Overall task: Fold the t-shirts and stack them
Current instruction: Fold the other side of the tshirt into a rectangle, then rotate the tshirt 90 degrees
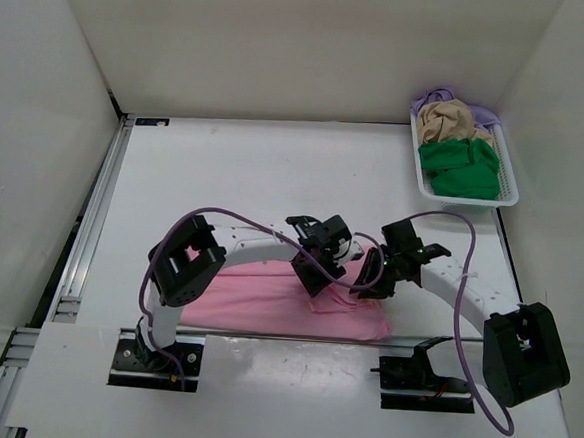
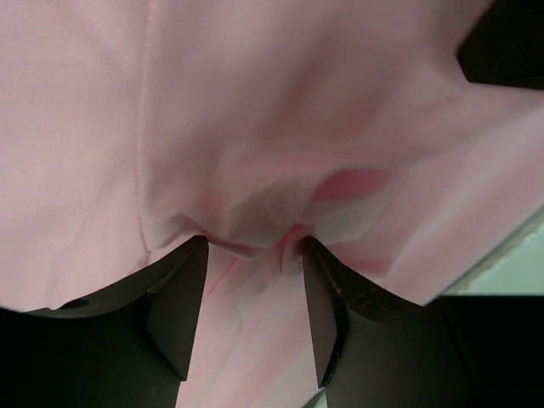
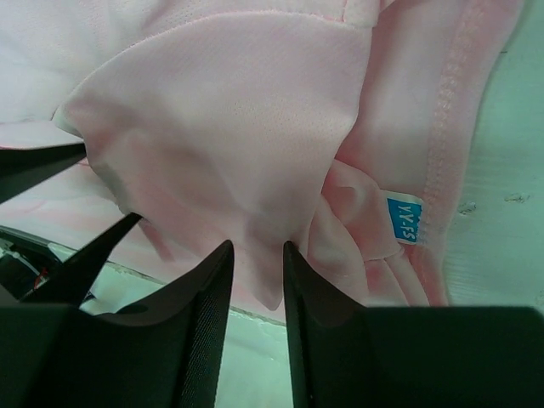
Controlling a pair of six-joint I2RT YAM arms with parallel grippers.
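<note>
Desk: where is the shirt in this frame?

Operator: Pink t-shirt (image 1: pixel 256 307), lying flat along the near edge of the table (image 1: pixel 276 168), between the bases of my two arms. Both wrists are bent down over its right half, close together.

Desk: and the left gripper (image 2: pixel 253 246)?

Operator: Released, by my left wrist view. The jaws stand well apart, tips down in the pink cloth, with a loose pucker of it gathered between them.

Desk: the right gripper (image 3: pixel 257 248)?

Operator: Jaws drawn near each other, the point of a pink flap hanging into the narrow gap. They do not pinch it yet. A blue label (image 3: pixel 404 219) shows just right of them, beside a stitched hem.

Desk: the other shirts?

Operator: All in the white basket (image 1: pixel 509 194) at the far right corner, well apart from the arms: dark green t-shirt (image 1: pixel 461 169) nearest, tan t-shirt (image 1: pixel 449 120) behind it, lavender t-shirt (image 1: pixel 439 94) at the back, all crumpled
</note>
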